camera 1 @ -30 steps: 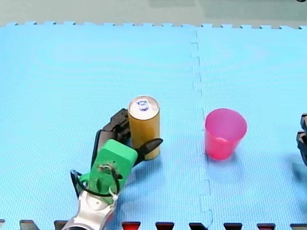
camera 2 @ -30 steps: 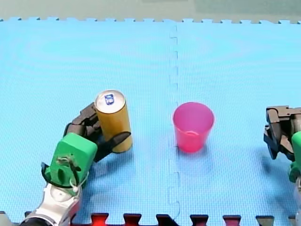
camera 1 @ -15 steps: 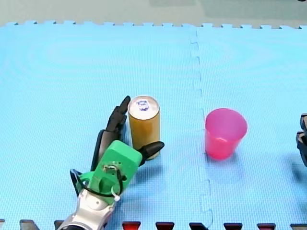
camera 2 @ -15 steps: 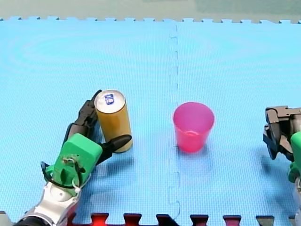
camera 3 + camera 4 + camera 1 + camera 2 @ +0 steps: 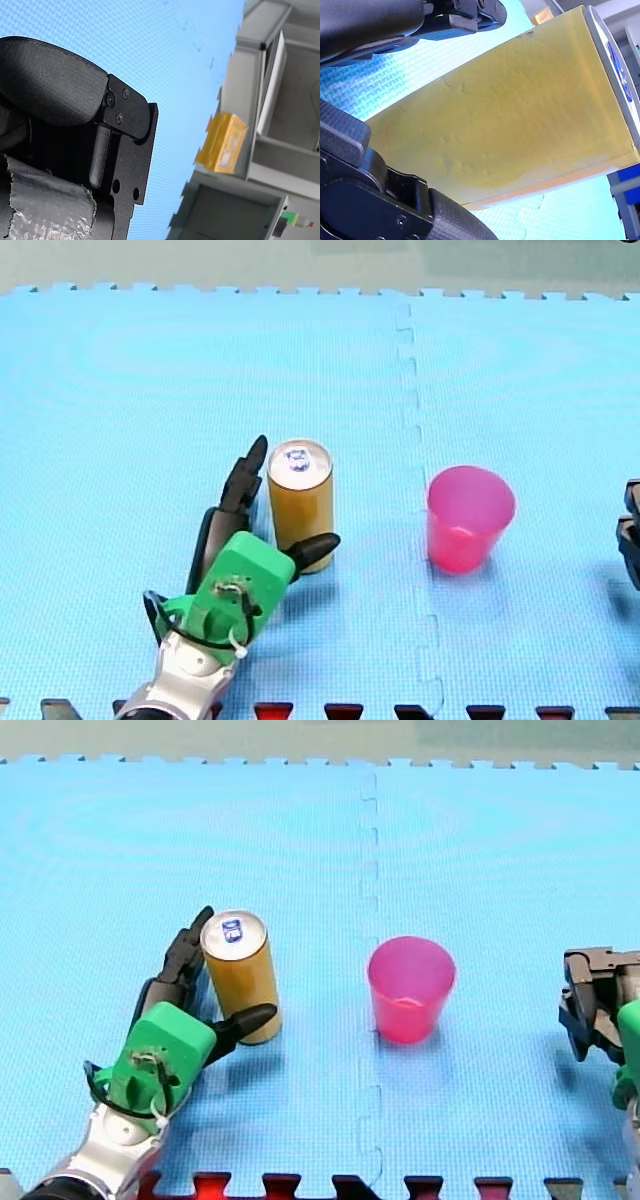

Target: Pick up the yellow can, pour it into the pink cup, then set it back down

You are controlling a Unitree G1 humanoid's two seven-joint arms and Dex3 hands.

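Head views: the yellow can (image 5: 300,505) stands upright on the blue mat (image 5: 130,390), well left of the pink cup (image 5: 470,518); the left hand (image 5: 222,525) flanks it, fingers (image 5: 245,475) open and straight, placed to clasp or free it; a second ago they curled around it; the right hand (image 5: 597,1000) sits at the mat's right edge; second wrist view: the can's wall lies close between the dark fingers.

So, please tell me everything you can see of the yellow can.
The yellow can is a plain cylinder with a silver top bearing a blue mark. It stands upright on the blue foam mat, left of the pink cup. The left hand has straight fingers either side of it; whether they touch is unclear.
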